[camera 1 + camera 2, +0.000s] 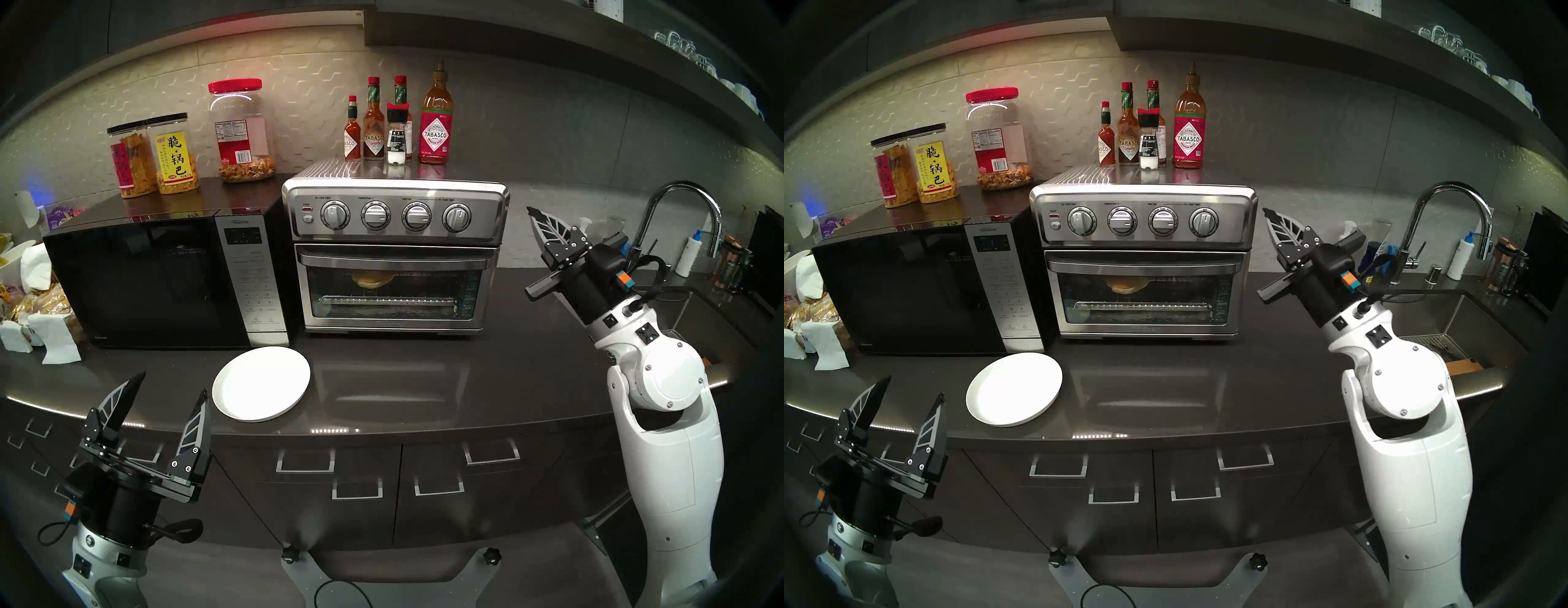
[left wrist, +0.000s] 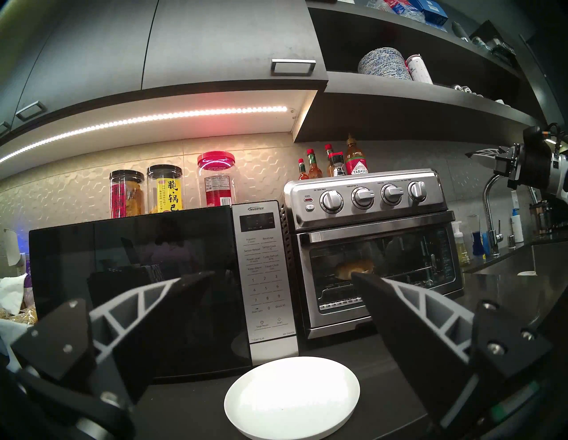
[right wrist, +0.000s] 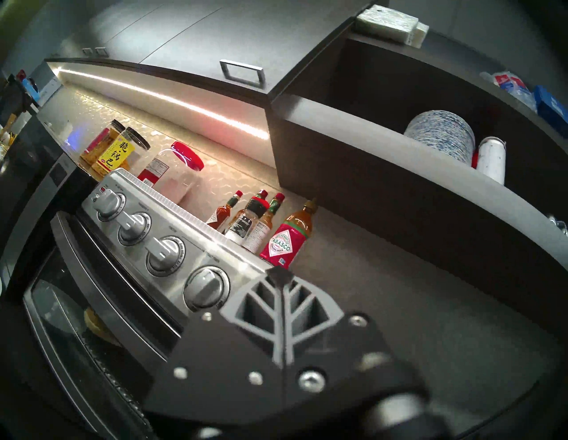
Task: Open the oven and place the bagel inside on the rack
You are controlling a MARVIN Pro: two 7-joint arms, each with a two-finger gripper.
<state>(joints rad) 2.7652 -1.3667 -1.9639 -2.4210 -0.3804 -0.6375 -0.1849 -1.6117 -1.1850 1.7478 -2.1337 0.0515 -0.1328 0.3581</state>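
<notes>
With the oven door closed and the bagel lying inside on the rack behind the glass, I hold my right gripper up beside the oven's right side, fingers pressed together on nothing, while my left gripper hangs spread wide and empty near the white plate.

Steel oven shut (door up); golden bagel behind its glass, on the wire rack
</notes>
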